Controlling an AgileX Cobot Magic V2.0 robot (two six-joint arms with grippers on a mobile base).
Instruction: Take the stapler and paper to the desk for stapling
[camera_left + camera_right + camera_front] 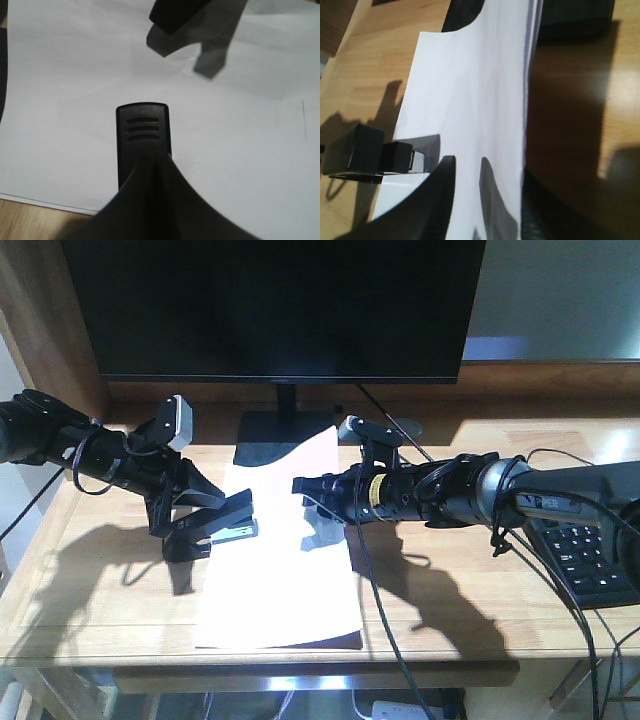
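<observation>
The white paper (285,570) lies flat on the light-wood desk (100,590), its far end curling up over the monitor foot. My left gripper (215,520) is shut on the black stapler (235,527), holding it over the paper's left edge. In the left wrist view the stapler's ribbed top (142,137) sticks out past my closed left gripper (150,172) over the paper (75,75). My right gripper (308,495) is open just above the paper's right part. In the right wrist view it (487,175) straddles the paper's (480,90) right edge, and the stapler's nose (395,157) shows at left.
A large black monitor (280,305) on a dark foot (280,430) stands behind the paper against the dark-wood back. A black keyboard (590,560) lies at the right. Cables (385,610) trail from the right arm over the desk's front edge.
</observation>
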